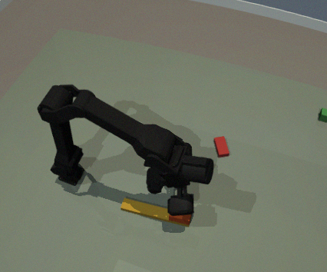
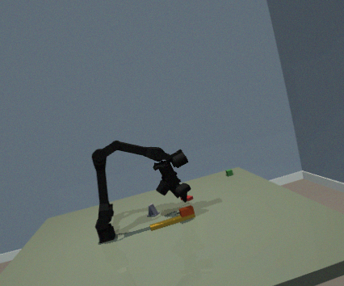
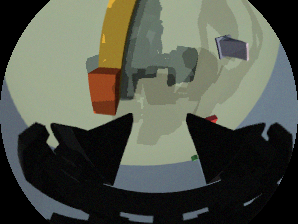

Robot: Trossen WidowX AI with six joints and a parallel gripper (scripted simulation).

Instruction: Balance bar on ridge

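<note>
Red block [image 1: 222, 146], green cube [image 1: 324, 114].

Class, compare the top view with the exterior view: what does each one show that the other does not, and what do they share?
Only the top view shows the red block lying whole, apart from the arm. Only the exterior view shows the grey ridge, standing behind the bar, but both show the open pincer hanging above the table, holding nothing. Both show the yellow bar with its orange end lying flat on the table, and the small green cube far off near the edge.
</note>
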